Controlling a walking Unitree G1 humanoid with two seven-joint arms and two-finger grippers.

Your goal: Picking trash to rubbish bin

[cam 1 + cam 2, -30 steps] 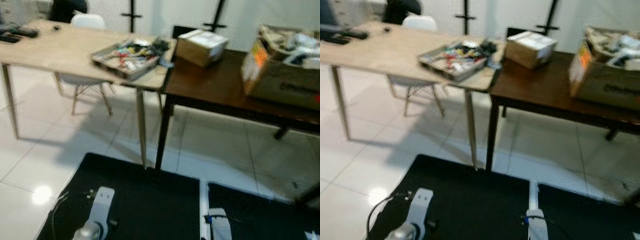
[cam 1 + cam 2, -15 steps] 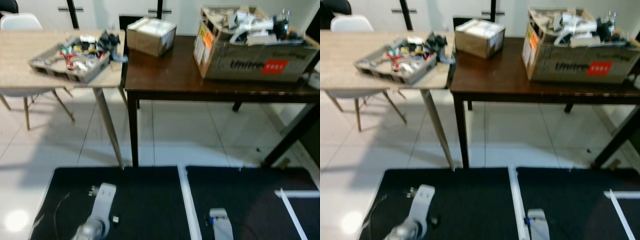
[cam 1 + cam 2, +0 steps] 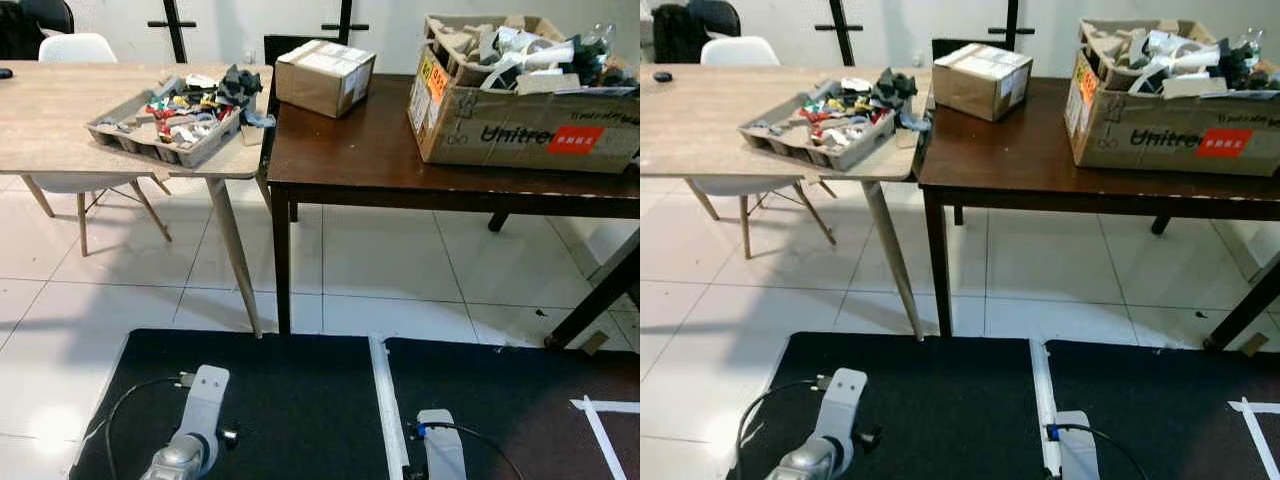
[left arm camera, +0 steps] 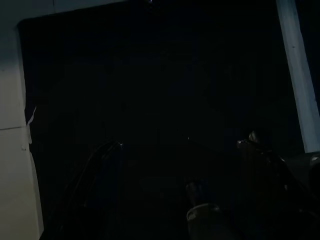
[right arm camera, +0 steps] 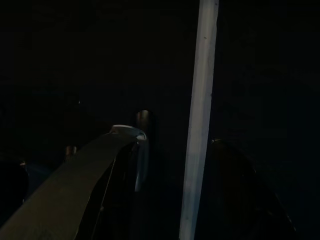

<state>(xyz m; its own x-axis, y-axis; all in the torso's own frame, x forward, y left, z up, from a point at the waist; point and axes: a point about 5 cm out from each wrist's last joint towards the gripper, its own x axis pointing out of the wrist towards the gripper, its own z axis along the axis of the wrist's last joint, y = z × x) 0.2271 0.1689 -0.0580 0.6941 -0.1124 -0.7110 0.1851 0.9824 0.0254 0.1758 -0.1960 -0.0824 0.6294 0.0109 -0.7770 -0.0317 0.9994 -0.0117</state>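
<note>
Both arms hang idle over black floor mats [image 3: 300, 400]: the left arm [image 3: 192, 440] and the right arm [image 3: 438, 452] at the lower edge of the eye views. In the dark left wrist view my left gripper [image 4: 180, 142] hangs over the mat, fingers apart, nothing between them. My right gripper [image 5: 172, 137] also hangs with fingers apart above a white stripe [image 5: 200, 100]. A small brownish scrap [image 3: 592, 343] lies on the tiles by the dark table's right leg.
A light wooden table [image 3: 60, 120] carries a grey tray [image 3: 165, 125] of mixed small items. Beside it, a dark table [image 3: 400, 160] holds a small cardboard box [image 3: 325, 75] and a large carton [image 3: 520, 85] stuffed with parts. A white chair [image 3: 75, 48] stands behind.
The whole picture has swung from the light table toward the dark table, then settled and sharpened, so the camera turned right. Both arms still hang as before.
</note>
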